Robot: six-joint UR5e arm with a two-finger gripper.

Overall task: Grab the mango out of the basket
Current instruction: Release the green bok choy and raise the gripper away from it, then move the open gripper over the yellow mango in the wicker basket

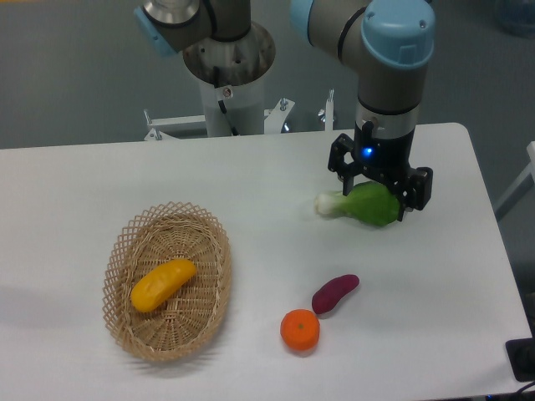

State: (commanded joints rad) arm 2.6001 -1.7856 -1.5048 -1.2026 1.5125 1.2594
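Observation:
The mango (163,284) is a smooth yellow-orange oval fruit. It lies tilted in the middle of the oval tan wicker basket (125,334) at the front left of the table. My gripper (380,196) is far to the right, at the back right of the table, well away from the basket. Its jaws stand wide apart high above a green leafy vegetable (368,205) with a white stem end, which rests on the table below them. Nothing hides the mango.
A small purple sweet potato (335,293) and a round orange (300,330) lie on the white table (251,184) at the front centre, between basket and gripper. The robot's base column (227,92) stands behind the table's back edge.

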